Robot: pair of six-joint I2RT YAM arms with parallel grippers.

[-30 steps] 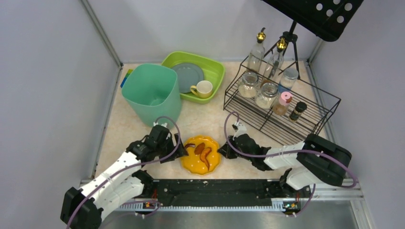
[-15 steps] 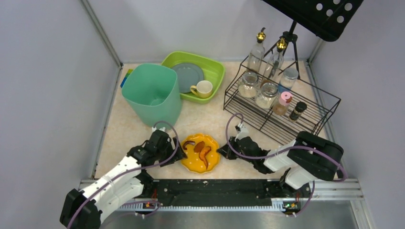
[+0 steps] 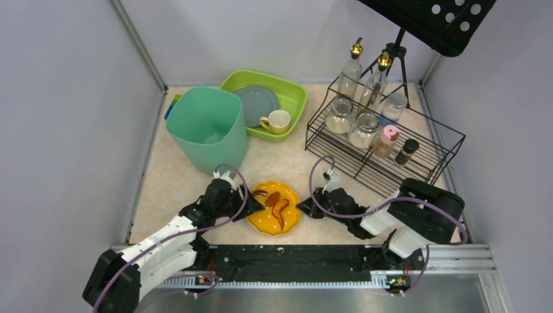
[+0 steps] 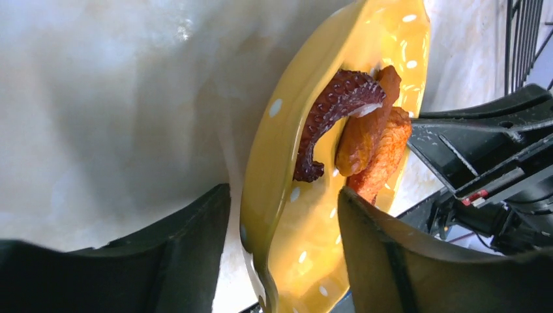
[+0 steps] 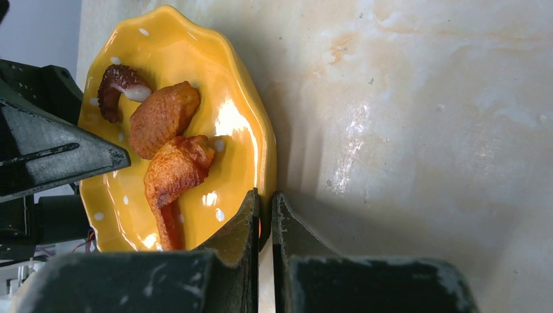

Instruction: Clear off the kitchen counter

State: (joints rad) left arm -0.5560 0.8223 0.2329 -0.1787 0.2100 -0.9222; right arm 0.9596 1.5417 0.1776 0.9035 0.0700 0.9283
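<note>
While the wide beige-peach, stone-patterned desk (image 3: 176, 179) is carrying everything in sight, the step in hand looks to be a two-sided lift of the yellow scalloped ceramic plate (image 3: 274, 212), which is sitting in the middle of the desk, close to its near edge. The right jaws are pinching the plate's right rim, closed down tight on it. The left jaws are standing apart astride the left rim, one finger on the outer, desk side and one over the plate's inside, neither one visibly pressing on it. To do this well, I judge, the left jaws should be closing squarely on the rim alone, staying off the food. Both sides should then be rising together and level, since the plate is shallow and glossy and its load could slide. One side lifting first risks twisting the rim out of the thin right-hand pinch.

As for containers, the black wire rack (image 3: 417, 163) at the far right is holding several glass jars (image 3: 362, 130), with two tall gold-topped glass bottles (image 3: 352, 68) at its far edge and two small shakers nearer. The mint-green plastic bin (image 3: 209, 127) is standing open-topped at the far left, with nothing I can make out inside. Just beside it on the right, the lime-green plastic tub (image 3: 295, 98) is holding a round grey dish (image 3: 255, 104) and a cream mug (image 3: 279, 121). The yellow plate is carrying two orange-brown fried chicken pieces (image 5: 163, 117) and a dark purple octopus tentacle (image 4: 332, 111).
</note>
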